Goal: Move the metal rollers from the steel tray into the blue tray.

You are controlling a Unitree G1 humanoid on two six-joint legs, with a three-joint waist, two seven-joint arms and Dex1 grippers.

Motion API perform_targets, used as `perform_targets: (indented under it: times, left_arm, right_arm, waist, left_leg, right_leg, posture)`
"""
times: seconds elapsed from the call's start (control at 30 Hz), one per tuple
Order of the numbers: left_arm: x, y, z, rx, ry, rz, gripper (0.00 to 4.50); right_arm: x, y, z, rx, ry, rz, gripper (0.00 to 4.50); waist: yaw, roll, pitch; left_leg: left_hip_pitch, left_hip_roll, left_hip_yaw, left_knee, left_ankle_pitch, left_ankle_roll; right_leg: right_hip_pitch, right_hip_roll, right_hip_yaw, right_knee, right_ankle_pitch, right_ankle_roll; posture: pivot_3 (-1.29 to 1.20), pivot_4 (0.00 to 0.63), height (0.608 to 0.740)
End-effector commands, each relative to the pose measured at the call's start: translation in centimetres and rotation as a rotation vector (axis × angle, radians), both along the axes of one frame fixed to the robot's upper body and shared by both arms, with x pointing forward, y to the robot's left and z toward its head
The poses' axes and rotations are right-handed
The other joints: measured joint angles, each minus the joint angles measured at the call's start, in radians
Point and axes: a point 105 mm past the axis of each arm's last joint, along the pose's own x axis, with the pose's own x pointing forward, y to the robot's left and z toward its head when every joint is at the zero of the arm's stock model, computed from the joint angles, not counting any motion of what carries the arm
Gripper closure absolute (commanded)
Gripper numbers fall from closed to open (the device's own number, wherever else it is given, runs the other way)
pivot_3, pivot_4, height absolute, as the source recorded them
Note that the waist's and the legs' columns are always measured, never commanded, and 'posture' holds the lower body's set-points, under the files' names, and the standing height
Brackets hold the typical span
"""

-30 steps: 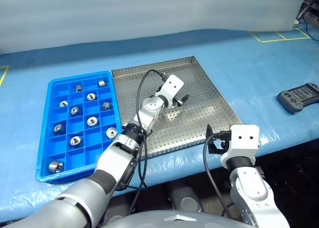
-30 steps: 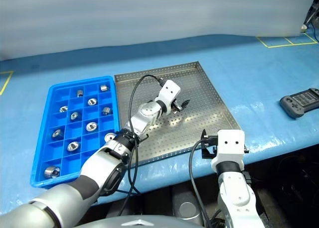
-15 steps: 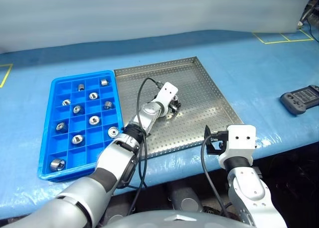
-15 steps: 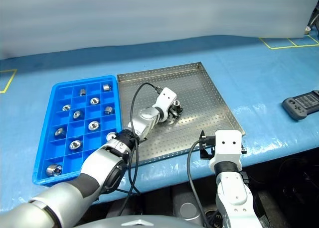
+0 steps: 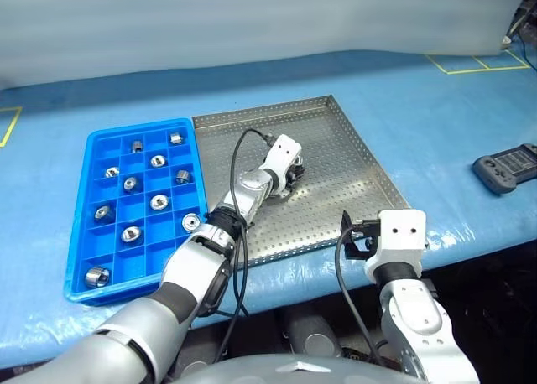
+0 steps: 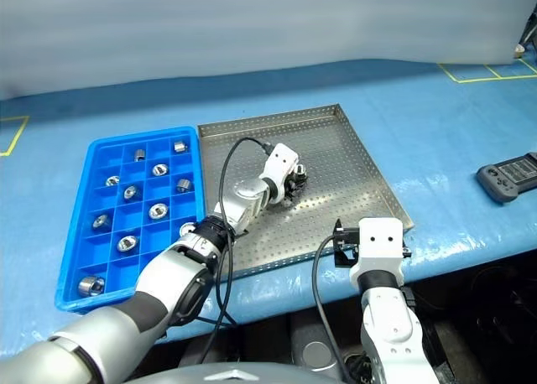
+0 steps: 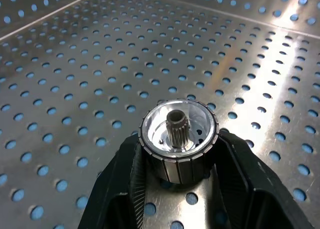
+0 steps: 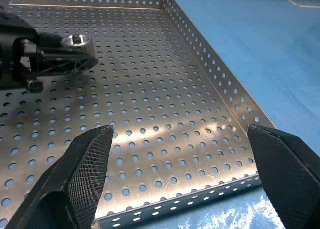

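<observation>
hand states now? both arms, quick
Left hand: shut on a metal roller, over the steel tray.
Right hand: open, empty, at the tray's near edge.

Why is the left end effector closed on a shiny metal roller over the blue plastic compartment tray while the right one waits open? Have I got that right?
Not quite. The left end effector is closed on the shiny metal roller over the perforated steel tray, not the blue plastic compartment tray, as the left wrist view shows. The right end effector does wait open.
</observation>
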Motion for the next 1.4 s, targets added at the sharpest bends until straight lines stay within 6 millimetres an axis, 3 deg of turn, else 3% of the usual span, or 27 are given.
perform_targets:
  times: [0.03,0.23,0.53,0.83,1.1,1.4]
  left_arm:
    - [-0.6,-1.5,4.8,-0.150,-0.115,-0.054,2.78]
    - [-3.2,2.5,8.5,-0.198,-0.237,-0.149,2.78]
    - [-7.2,9.3,9.4,-0.089,-0.339,-0.163,2.78]
    - [-10.3,15.4,6.5,0.065,-0.239,-0.066,2.78]
    - [-13.6,17.9,3.1,0.199,-0.085,-0.067,2.78]
    - [-14.7,18.7,1.8,0.231,-0.014,-0.050,2.78]
  right_arm:
    - [0.7,0.8,1.0,0.000,-0.037,0.056,0.00]
    - [3.0,3.3,1.9,-0.024,-0.062,0.230,0.00]
    - [5.0,6.8,2.9,-0.055,-0.096,0.476,0.00]
    - [5.6,8.3,2.6,-0.081,-0.094,0.599,0.00]
    - [5.4,9.0,2.0,-0.073,-0.074,0.657,0.00]
    - [5.4,9.4,1.7,-0.069,-0.067,0.676,0.00]
  waist:
    - [0.011,0.000,0.000]
    - [0.050,0.001,0.000]
    - [0.169,0.000,0.000]
    - [0.229,0.000,0.000]
    - [0.242,0.000,0.000]
    - [0.262,0.000,0.001]
  left_leg:
    - [0.000,0.000,0.000,0.000,0.000,0.000]
    - [0.002,0.000,0.001,-0.001,0.000,0.000]
    - [0.002,0.000,0.000,0.000,0.000,0.000]
    - [0.001,0.001,0.000,0.002,0.000,0.000]
    - [0.001,0.003,-0.001,0.001,0.000,0.000]
    - [0.001,0.003,-0.001,0.001,0.000,0.000]
  right_leg:
    - [0.000,0.000,0.000,0.000,0.000,0.000]
    - [0.000,0.003,0.001,0.001,0.000,0.000]
    - [0.001,0.003,0.001,0.001,0.000,-0.001]
    - [0.002,0.001,-0.001,0.000,-0.002,-0.005]
    - [0.001,0.000,-0.003,0.000,-0.003,-0.007]
    - [0.001,-0.001,-0.004,0.000,-0.004,-0.008]
  posture:
    - [-0.15,0.150,0.740]
    - [-0.04,0.150,0.740]
    - [0.11,0.150,0.740]
    - [0.19,0.150,0.740]
    - [0.22,0.150,0.740]
    - [0.23,0.150,0.740]
